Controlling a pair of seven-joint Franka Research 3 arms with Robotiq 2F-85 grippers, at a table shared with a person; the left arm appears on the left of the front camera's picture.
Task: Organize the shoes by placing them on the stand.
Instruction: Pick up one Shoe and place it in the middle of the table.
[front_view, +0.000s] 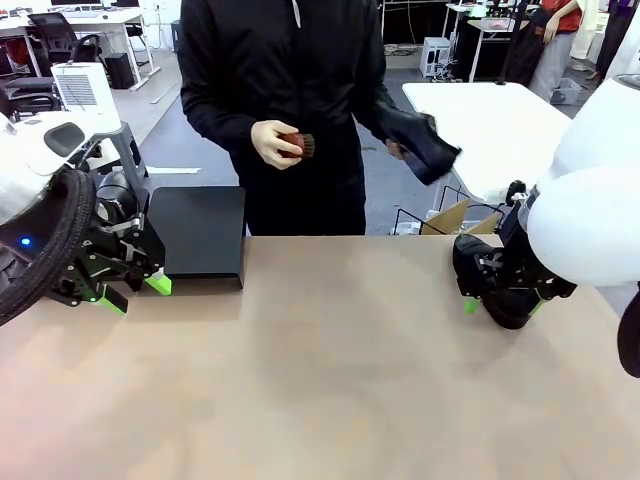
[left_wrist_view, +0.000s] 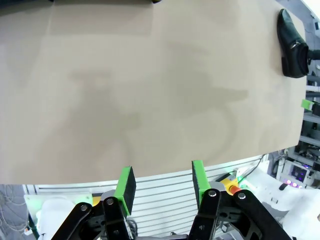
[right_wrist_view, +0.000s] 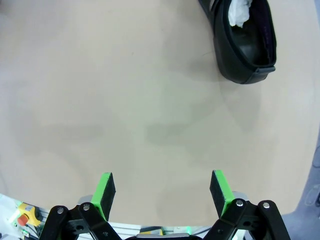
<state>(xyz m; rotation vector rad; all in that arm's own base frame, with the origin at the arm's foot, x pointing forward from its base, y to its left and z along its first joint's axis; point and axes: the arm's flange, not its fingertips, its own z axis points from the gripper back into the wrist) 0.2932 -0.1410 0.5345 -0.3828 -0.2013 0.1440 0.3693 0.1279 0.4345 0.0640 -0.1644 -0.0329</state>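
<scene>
Across the table a person holds one black shoe (front_view: 420, 147) in one hand and a small brown brush (front_view: 296, 146) in the other. A second shoe (right_wrist_view: 245, 40) lies on the table at the right, and it is also seen as the shoe (left_wrist_view: 292, 45) from afar. It lies beyond the fingertips of my right gripper (front_view: 503, 305), which is open (right_wrist_view: 162, 192) and holds nothing. The black stand (front_view: 200, 243) sits at the back left with its top bare. My left gripper (front_view: 135, 292) hovers just left of the stand, partly open (left_wrist_view: 162, 182) and empty.
The tan table (front_view: 320, 380) stretches open between the two arms. A cardboard box and wire frame (front_view: 450, 215) stand behind the table's far right edge. A white table (front_view: 490, 125) is behind the person.
</scene>
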